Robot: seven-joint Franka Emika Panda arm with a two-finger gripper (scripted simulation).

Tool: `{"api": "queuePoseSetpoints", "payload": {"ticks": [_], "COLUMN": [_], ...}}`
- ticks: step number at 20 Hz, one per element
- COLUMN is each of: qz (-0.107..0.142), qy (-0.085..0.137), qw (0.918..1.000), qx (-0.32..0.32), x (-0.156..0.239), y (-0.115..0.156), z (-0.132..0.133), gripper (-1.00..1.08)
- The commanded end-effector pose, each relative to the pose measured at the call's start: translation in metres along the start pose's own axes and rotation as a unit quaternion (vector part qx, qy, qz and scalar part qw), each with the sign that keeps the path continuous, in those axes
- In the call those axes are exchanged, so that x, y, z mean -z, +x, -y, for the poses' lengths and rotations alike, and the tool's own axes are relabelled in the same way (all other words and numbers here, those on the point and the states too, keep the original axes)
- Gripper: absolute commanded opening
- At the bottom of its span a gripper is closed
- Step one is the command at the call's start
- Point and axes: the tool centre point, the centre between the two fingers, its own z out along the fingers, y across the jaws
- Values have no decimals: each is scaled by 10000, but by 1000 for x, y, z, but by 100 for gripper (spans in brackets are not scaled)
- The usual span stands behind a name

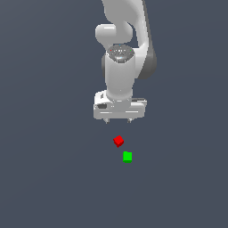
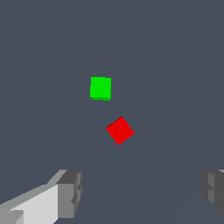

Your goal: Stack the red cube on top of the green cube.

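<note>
A plain grey floor carries the red cube (image 1: 118, 141), the green cube (image 1: 127, 156) near its five o'clock. The gripper (image 1: 118, 120) hangs above, jaws wide — the red cube's skewed faces could slip.

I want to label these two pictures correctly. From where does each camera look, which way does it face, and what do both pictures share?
Exterior view: sits off the arm, exact place unknown; faces the white arm and the gripper hanging above the floor; arm links and hand show.
Wrist view: sits on the wrist, looks down past the open jaws at the floor; only the two fingers show.
Both share: the red cube, turned at an angle, and the green cube, apart on the gray floor, neither held.
</note>
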Motion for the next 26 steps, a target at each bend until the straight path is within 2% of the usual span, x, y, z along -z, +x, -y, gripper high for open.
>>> {"api": "queuePoseSetpoints", "payload": {"ticks": [1, 9, 16, 20, 26], "qz": [0, 15, 53, 86, 140], "qy": [0, 2, 8, 12, 16], "qw": [10000, 9997, 9968, 9915, 9771], "qx": [0, 224, 799, 1299, 2123], "x": [0, -9, -31, -50, -83], "y": [0, 1, 3, 5, 8], "z": [0, 0, 0, 1, 2], "gripper": [100, 100, 100, 100, 100]}}
